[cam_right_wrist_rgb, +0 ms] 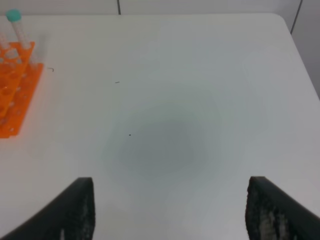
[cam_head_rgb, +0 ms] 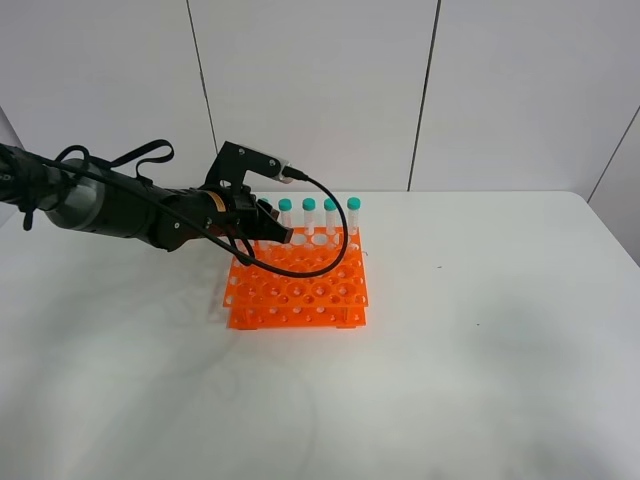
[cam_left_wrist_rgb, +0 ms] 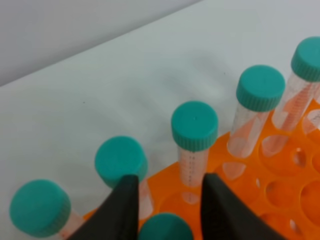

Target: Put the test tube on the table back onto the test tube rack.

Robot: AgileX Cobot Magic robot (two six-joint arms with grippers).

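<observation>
One arm reaches in from 9 o'clock, and its left hand (cam_head_rgb: 272, 228) hangs over the 10 o'clock corner of the orange test tube rack (cam_head_rgb: 300, 295). In the left wrist view the two fingers stand a narrow way apart with the teal cap of the test tube (cam_left_wrist_rgb: 165, 229) between them. Whether they press on it cannot be told. The tube's body is hidden, but it appears upright among the standing tubes, and no tube lies loose on the surface (cam_head_rgb: 480, 330). The placing looks nearly done, with letting go and lifting clear left.

Neighbouring tubes (cam_left_wrist_rgb: 194, 125) crowd the hand at 12 o'clock, so straight up is the safest way out. The surface's far edge and the wall (cam_head_rgb: 320, 90) run close behind the rack. Toward 3 o'clock the surface lies bare, and the right hand (cam_right_wrist_rgb: 170, 210) hovers there spread wide, holding nothing.
</observation>
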